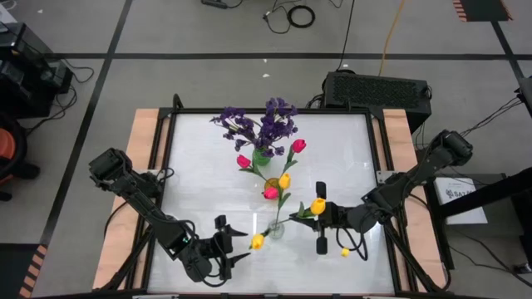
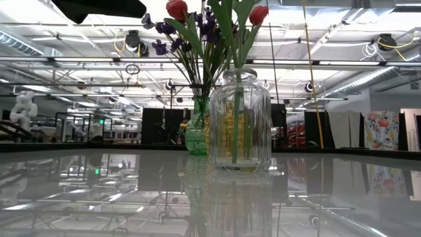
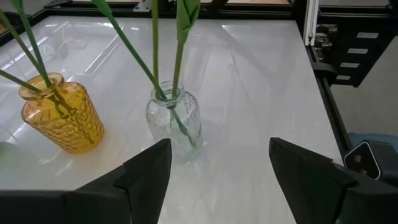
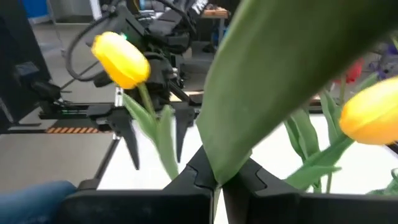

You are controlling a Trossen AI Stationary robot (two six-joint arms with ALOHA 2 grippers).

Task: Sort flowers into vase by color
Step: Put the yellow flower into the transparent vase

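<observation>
Near edge of the white surface (image 1: 349, 149): left end effector (image 1: 229, 249) low and level, fingers (image 3: 146, 177) spread wide, empty, aimed at the clear glass vase (image 3: 175, 121). That vase holds green stems and a yellow tulip (image 1: 257, 242). Just beside it, the amber vase (image 3: 59, 112) with more stems. Right end effector (image 1: 321, 218) pinched shut on the leaf and stem of a second yellow tulip (image 1: 317, 205), right of the clear vase. Farthest, the green vase (image 2: 196, 128) carries purple sprigs (image 1: 262, 123); pink-red tulips (image 1: 298, 146) lean nearby.
</observation>
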